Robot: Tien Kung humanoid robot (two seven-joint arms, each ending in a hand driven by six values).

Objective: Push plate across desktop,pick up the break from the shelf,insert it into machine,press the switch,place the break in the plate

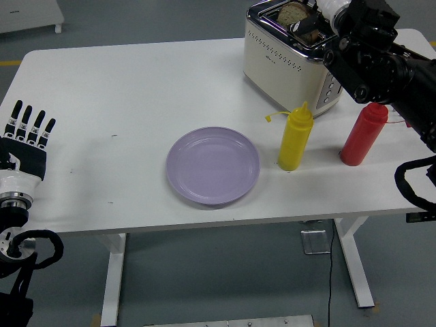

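Observation:
A slice of bread (293, 11) stands in the top slot of the cream toaster (289, 65) at the table's back right. My right hand (319, 9) is right over the toaster's top beside the bread, mostly cut off by the picture's top edge. Its black forearm (371, 58) runs down to the right, across the toaster's switch side. The lilac plate (213, 165) lies empty in the middle of the white table (122, 95). My left hand (27, 133) rests at the table's left edge with its fingers spread, holding nothing.
A yellow squeeze bottle (296, 136) stands just right of the plate, in front of the toaster. A red squeeze bottle (363, 133) stands further right, under my right forearm.

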